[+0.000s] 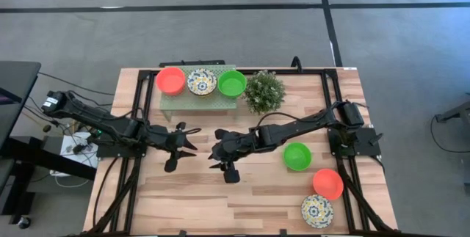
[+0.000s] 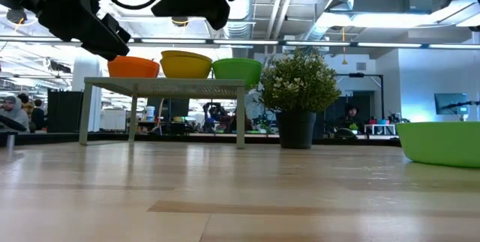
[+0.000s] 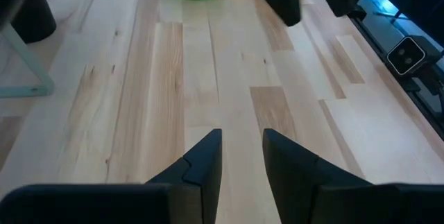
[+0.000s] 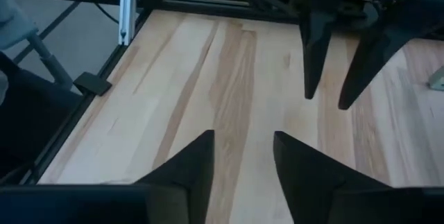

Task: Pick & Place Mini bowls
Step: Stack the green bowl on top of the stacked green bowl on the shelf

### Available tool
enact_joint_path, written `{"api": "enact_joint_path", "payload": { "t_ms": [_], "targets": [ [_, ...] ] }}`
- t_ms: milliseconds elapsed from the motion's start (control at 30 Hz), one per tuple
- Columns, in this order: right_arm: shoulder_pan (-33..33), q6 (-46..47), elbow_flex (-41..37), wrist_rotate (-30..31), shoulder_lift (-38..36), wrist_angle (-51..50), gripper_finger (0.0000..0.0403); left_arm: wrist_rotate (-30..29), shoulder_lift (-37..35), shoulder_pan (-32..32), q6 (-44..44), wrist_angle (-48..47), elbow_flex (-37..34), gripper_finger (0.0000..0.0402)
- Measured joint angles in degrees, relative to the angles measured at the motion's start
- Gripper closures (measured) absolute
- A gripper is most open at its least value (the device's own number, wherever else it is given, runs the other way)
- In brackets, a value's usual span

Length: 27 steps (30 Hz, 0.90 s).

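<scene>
Wooden tabletop [image 1: 147,200]: we are seeing three mini bowls [image 1: 201,81] on the far shelf [image 1: 167,100] and three near right. Left gripper [image 1: 183,147] and right gripper [image 1: 218,151] are hovering mid-table, parted, empty. Bowls look light, rigid, slick; pinch one rim.

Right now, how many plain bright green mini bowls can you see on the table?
2. One small round bright green bowl stands on the low shelf beside the bushy plant; the other green bowl sits on the wooden tabletop near the right arm. None seems hidden.
</scene>
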Motion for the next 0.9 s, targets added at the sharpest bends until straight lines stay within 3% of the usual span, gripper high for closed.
{"api": "enact_joint_path", "payload": {
  "t_ms": [200, 433, 900],
  "targets": [
    [1.6, 1.8, 7.5, 1.4, -0.2, -16.0, 0.0223, 0.0, 0.0, 0.2, 1.2, 0.5, 0.0, 0.0295],
    [4.3, 11.1, 16.1, 7.5, -0.2, -36.6, 0.0221, 0.0, 0.0, 0.2, 11.2, 4.4, 0.0, 0.0295],
    [8.3, 38.8, 18.8, 9.3, -0.2, -82.5, 0.0252, 0.0, 0.0, 0.2, 18.2, 10.3, 0.1, 0.0295]
  ]
}}
